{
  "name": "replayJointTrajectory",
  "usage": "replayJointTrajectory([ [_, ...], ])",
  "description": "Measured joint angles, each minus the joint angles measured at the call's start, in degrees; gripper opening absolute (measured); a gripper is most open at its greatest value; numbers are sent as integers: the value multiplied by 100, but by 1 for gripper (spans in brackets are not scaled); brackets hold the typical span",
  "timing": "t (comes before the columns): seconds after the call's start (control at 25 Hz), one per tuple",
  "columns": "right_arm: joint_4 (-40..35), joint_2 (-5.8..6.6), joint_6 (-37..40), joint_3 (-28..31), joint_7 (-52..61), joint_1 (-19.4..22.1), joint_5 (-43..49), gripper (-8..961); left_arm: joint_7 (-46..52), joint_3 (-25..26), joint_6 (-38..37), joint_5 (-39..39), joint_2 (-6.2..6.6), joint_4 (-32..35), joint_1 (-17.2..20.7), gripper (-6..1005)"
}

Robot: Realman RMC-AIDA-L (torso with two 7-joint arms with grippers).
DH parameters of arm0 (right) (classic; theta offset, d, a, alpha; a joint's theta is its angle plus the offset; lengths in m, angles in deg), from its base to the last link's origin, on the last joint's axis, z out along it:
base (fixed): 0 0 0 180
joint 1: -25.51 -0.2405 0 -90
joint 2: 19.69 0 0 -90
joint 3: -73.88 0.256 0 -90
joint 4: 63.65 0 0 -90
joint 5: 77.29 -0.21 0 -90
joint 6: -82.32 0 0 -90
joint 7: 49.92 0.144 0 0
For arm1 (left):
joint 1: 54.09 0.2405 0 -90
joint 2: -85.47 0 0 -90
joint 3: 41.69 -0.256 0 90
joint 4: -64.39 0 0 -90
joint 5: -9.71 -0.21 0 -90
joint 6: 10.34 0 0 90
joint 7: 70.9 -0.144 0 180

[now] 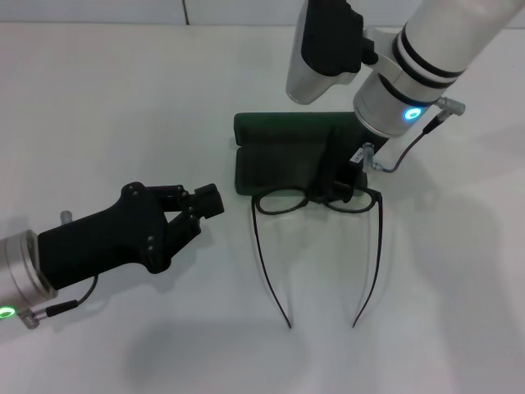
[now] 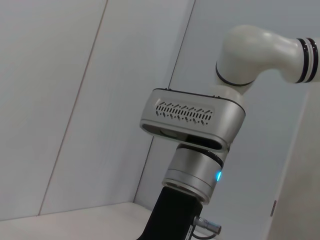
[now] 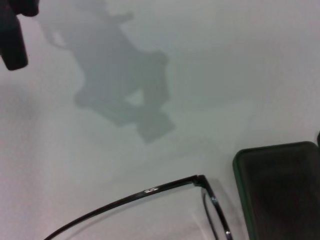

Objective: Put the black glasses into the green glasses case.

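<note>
From the head camera I see my right gripper [image 1: 343, 187] lowered over the bridge of the black glasses [image 1: 318, 202], at the near edge of the green glasses case [image 1: 283, 156]. Its dark fingers sit right on the middle of the frame, between the two lenses, but I cannot tell from here whether they are clamped on it or merely touching.

The glasses lie on the white table [image 1: 123, 98], lenses toward the far side and just beside the near wall of the case. Both temple arms are unfolded and run toward me, their curved tips nearest the camera. The case lies open, its lid on the far side and its dark-lined tray toward the glasses. The right arm's white wrist crosses above its right end.

My left gripper [image 1: 199, 207] is raised over the table at the near left, well apart from both glasses and case. Its black fingers point right toward the frame with only a narrow gap between them, holding nothing.

The right wrist camera looks down on one hinge corner of the glasses [image 3: 199, 180], with a temple arm trailing across bare table, and one rounded corner of the case [image 3: 280, 190] close beside it. A dark fingertip of the left gripper [image 3: 12, 37] shows at the frame's edge. The left wrist camera shows only the right arm [image 2: 192, 120] against a pale wall.
</note>
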Motion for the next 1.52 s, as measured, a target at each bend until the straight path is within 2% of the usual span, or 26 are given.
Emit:
replayJointTrajectory([
  [0.28,-102,14,-9,15,-63,68,54,55,-7,0,8,3,-2,-10,0,71],
  [0.44,-327,58,75,242,-132,235,69,50,-31,-1,2,4,3,-10,2,71],
  [0.6,-1433,349,495,1088,-135,1001,65,48,-46,1,-171,9,25,-9,11,71],
  [0.64,-1901,435,699,1500,-135,1358,69,48,-53,0,-275,30,25,-8,5,71],
  [0.76,-2915,529,1254,2530,-176,2273,78,48,-80,0,-676,221,21,-2,-30,71],
  [0.84,-3336,483,1534,3106,-331,2810,78,48,-108,0,-964,429,11,6,-59,70],
  [0.96,-3604,228,1979,4093,-829,3560,28,49,-141,-13,-1344,763,-23,2,-155,70],
  [1.0,-3603,116,2124,4403,-1007,3730,6,49,-138,-26,-1435,831,-39,-4,-234,70],
  [1.08,-3581,-17,2311,4760,-1287,3963,-27,49,-122,-38,-1576,863,-62,-34,-401,70],
  [1.16,-3541,-85,2415,4822,-1566,4216,-243,49,-94,-61,-1706,880,-74,-159,-618,70],
  [1.28,-3372,-99,2495,4677,-1963,4463,-860,49,-32,-262,-1781,1014,-77,-422,-1011,70],
  [1.4,-3116,-92,2564,4489,-2314,4551,-1409,49,-140,-563,-1772,1104,-86,-589,-1329,69],
  [1.52,-3008,-91,2617,4468,-2426,4555,-1516,48,-206,-645,-1768,1107,-92,-803,-1622,69],
])
